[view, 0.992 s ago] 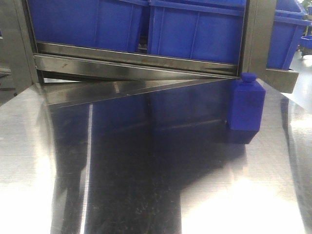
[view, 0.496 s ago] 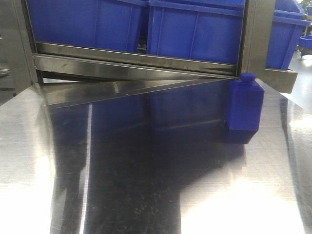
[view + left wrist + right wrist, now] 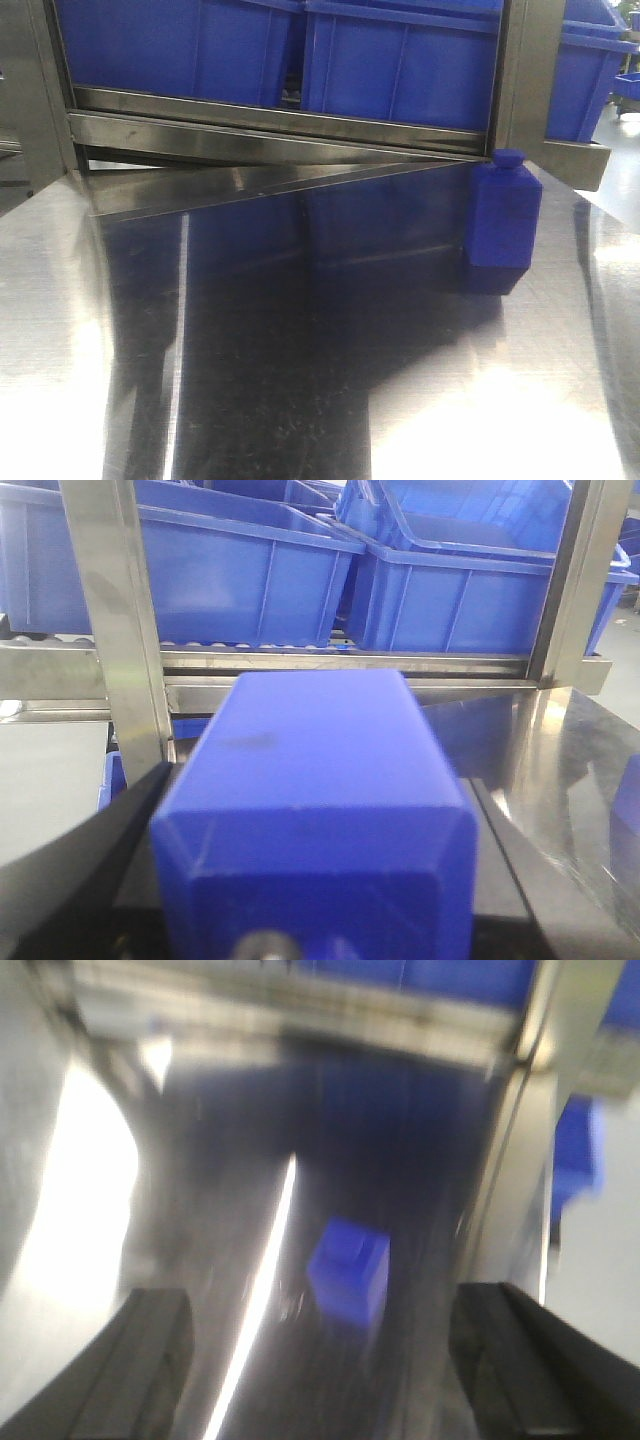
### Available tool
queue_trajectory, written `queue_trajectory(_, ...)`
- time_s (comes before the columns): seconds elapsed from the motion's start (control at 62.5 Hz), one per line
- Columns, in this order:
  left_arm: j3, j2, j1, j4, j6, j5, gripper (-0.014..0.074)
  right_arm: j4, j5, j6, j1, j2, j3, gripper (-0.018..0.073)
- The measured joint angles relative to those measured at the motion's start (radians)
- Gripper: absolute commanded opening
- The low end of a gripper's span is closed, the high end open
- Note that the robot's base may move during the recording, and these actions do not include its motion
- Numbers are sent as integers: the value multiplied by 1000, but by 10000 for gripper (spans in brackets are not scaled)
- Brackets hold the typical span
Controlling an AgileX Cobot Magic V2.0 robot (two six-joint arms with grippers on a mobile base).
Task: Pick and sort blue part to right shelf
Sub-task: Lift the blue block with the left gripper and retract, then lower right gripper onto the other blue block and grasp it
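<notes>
Blue bottle-shaped plastic part [image 3: 503,215] on the steel desk [image 3: 300,400] has barely shifted. It lies ahead of the spread right claw [image 3: 325,1305]; left claw [image 3: 315,790] clamps a blue block [image 3: 310,740].

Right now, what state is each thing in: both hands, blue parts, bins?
left hand: shut on held blue part
right hand: open, empty, blurred view
standing blue part: upright on tabletop, untouched
blue bins: sitting behind the table
</notes>
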Motion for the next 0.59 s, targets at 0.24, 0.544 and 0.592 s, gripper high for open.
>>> queue_trajectory(0.24,0,0,0,0,0,0,321,0,237,153,2,348,-248,606)
queue_trajectory(0.544,0,0,0,0,0,0,321,-10,251,200,24,623,-301,606)
queue_trajectory(0.592,0,0,0,0,0,0,321,-23,247,202,29,656,-301,606)
